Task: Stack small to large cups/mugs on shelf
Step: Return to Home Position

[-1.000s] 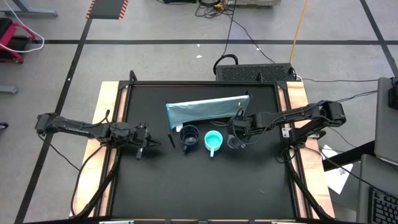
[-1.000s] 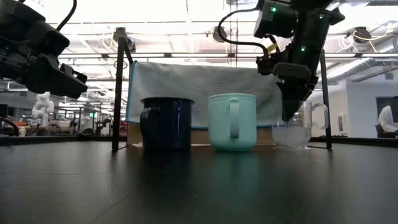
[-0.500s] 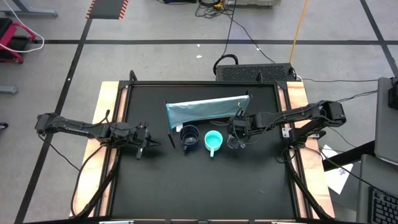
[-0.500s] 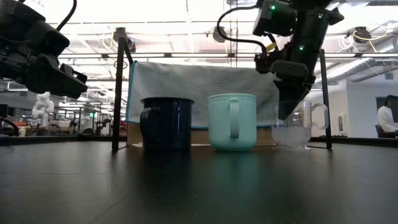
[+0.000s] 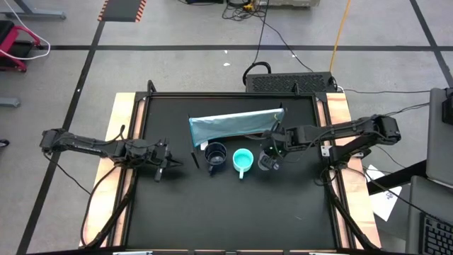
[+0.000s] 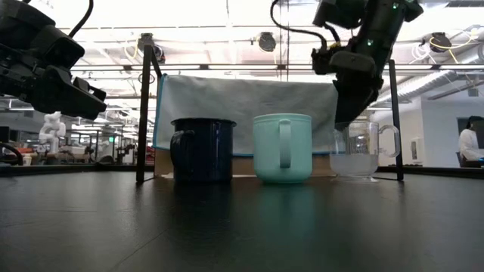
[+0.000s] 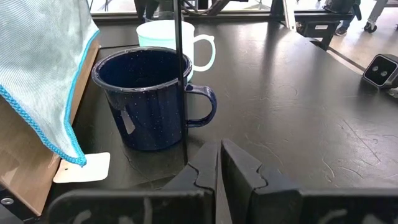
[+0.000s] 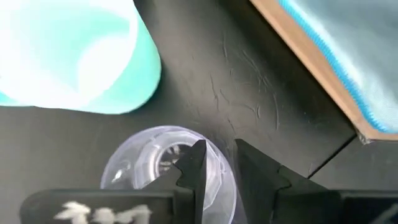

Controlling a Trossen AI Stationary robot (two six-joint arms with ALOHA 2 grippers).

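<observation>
Right gripper [image 8: 219, 148] hangs just over the rim of the clear mug [image 6: 359, 151], its fingers a little apart and gripping nothing. I can't tell whether a fingertip brushes the rim. That mug stands on the black table [image 5: 226, 212] at the right end of a row of three. The turquoise mug [image 6: 282, 147] is in the middle and the navy mug [image 6: 203, 149] at the left, each close beside the next without touching. All three are upright, and none sits inside another. Just behind the row stands the shelf [image 5: 233, 125], draped in pale blue-grey cloth, wider than the whole row, with a white tag [image 7: 84, 167] lying at its left end near the navy mug. Over at the table's left side the left gripper [image 7: 217, 155] hovers above the surface, fingers pressed together and empty, pointing toward the navy mug.
</observation>
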